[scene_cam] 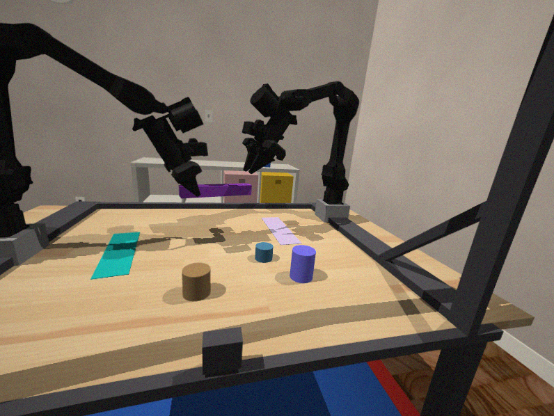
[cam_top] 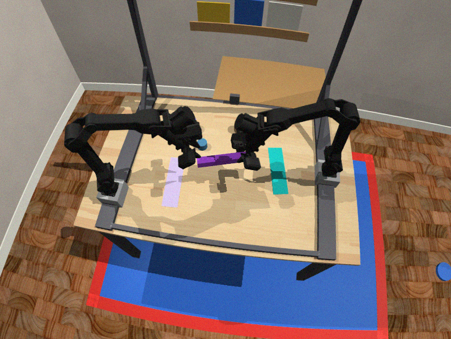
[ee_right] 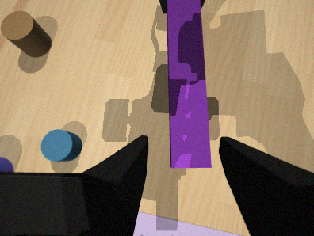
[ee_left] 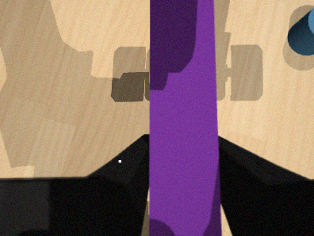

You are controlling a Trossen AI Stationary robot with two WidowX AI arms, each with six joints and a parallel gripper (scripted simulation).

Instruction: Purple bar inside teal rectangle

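Note:
The purple bar (cam_top: 218,159) (scene_cam: 223,190) (ee_left: 182,119) (ee_right: 188,127) hangs above the table, roughly level and crosswise to the teal rectangle. My left gripper (scene_cam: 193,190) (ee_left: 178,141) is shut on it near the end toward the rectangle, with a finger on each side. My right gripper (scene_cam: 249,170) (ee_right: 183,143) is open, raised just above the bar's other end, fingers apart and not touching it. The teal rectangle (cam_top: 276,155) (scene_cam: 111,264) lies flat on the table, beside my left arm's side, with nothing on it but shadow.
A lavender rectangle (cam_top: 170,193) (scene_cam: 282,232) (ee_right: 198,227) lies on my right arm's side. A blue cylinder (cam_top: 201,144) (scene_cam: 264,252) (ee_left: 301,39) (ee_right: 57,145), a violet cylinder (scene_cam: 303,264) (ee_right: 5,165) and a brown cylinder (scene_cam: 195,282) (ee_right: 24,28) stand on the table toward the exterior camera.

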